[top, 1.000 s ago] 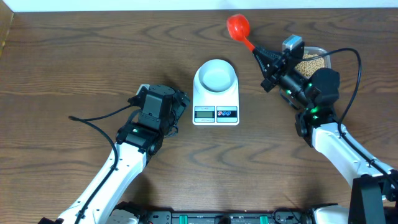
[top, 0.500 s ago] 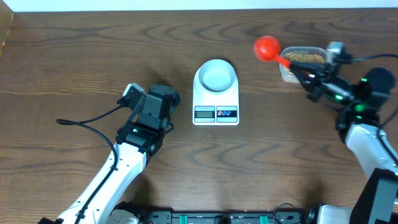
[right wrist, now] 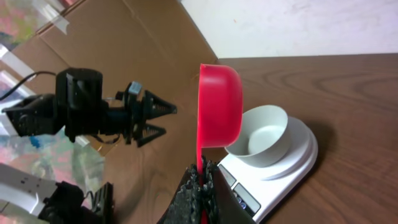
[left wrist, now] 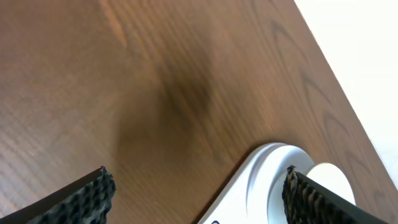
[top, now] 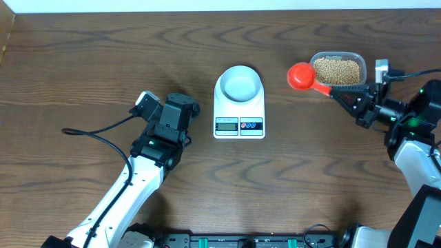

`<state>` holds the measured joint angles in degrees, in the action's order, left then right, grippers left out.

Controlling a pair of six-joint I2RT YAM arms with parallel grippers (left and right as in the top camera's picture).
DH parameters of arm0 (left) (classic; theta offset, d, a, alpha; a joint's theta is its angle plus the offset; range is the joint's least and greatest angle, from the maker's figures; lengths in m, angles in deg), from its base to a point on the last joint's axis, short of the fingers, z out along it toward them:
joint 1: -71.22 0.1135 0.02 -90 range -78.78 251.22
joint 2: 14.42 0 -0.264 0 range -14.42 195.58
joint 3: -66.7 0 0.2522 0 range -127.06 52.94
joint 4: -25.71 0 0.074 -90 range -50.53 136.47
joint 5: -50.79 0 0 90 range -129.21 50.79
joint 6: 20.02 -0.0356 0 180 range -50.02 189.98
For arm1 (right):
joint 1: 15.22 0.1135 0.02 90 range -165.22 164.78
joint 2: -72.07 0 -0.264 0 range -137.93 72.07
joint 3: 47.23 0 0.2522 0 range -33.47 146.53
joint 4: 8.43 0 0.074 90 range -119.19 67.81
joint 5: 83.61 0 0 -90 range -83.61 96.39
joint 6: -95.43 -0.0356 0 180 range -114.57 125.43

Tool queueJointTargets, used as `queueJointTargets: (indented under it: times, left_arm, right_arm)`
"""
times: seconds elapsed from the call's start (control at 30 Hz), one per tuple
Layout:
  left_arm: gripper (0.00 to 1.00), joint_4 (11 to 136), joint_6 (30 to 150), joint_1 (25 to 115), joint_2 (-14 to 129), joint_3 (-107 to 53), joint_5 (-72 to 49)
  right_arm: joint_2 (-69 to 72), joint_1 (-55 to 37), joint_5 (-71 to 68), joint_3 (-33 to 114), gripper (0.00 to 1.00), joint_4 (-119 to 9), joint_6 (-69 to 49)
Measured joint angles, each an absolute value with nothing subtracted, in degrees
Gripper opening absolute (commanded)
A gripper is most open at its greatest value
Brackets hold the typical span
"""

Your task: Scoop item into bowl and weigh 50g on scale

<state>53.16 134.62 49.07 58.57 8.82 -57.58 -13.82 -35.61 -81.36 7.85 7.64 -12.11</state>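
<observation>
The white scale (top: 239, 114) sits mid-table with the pale, empty bowl (top: 239, 83) on it. Tan beans (top: 337, 70) fill a clear tub (top: 313, 60) at the back right. My right gripper (top: 353, 102) is shut on the handle of a red scoop (top: 301, 76), whose head hangs just left of the tub; no beans show in it. In the right wrist view the scoop (right wrist: 221, 106) is turned on its side before the bowl (right wrist: 261, 130) and scale (right wrist: 292, 165), its handle pinched in the gripper (right wrist: 200, 182). My left gripper (top: 187, 110) is open and empty, left of the scale (left wrist: 249, 186).
The left arm's black cable (top: 96, 134) loops over the table at the left. A pale wall runs along the table's far edge (top: 207, 7). Cardboard (right wrist: 124, 37) stands at the far left in the right wrist view.
The right arm swung right, carrying the scoop from above the scale's right side to the tub's left edge. The left gripper drew back a little from the scale.
</observation>
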Motion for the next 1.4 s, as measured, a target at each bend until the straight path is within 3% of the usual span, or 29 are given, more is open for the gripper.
queueJointTargets:
  times: [0.13, 0.33, 0.5, 0.53, 0.6, 1.4]
  left_arm:
    - [0.8, 50.1, 128.7, 46.9, 58.6, 8.8, -57.3]
    - [0.57, 49.5, 121.2, 43.0, 58.8, 8.8, -57.0]
    - [0.51, 49.6, 118.3, 40.9, 60.3, 8.8, -56.8]
    - [0.4, 49.6, 117.9, 40.7, 60.5, 8.8, -56.4]
    - [0.07, 49.6, 117.4, 40.7, 60.5, 8.8, -55.3]
    - [0.07, 43.4, 100.9, 37.4, 61.1, 8.8, -49.6]
  right_arm:
    - [-14.3, -35.6, -81.7, 7.6, 0.01, 7.3, -8.1]
    - [-14.9, -35.6, -79.9, 7.6, 0.01, 7.2, -6.4]
    - [-14.9, -35.6, -77.8, 7.6, 0.01, 7.5, -5.8]
    - [-14.9, -35.6, -77.4, 7.6, 0.01, 7.6, -5.8]
    - [-14.9, -35.6, -77.1, 7.6, 0.01, 7.6, -5.7]
    - [-14.9, -35.6, -70.6, 7.6, 0.01, 7.6, -5.6]
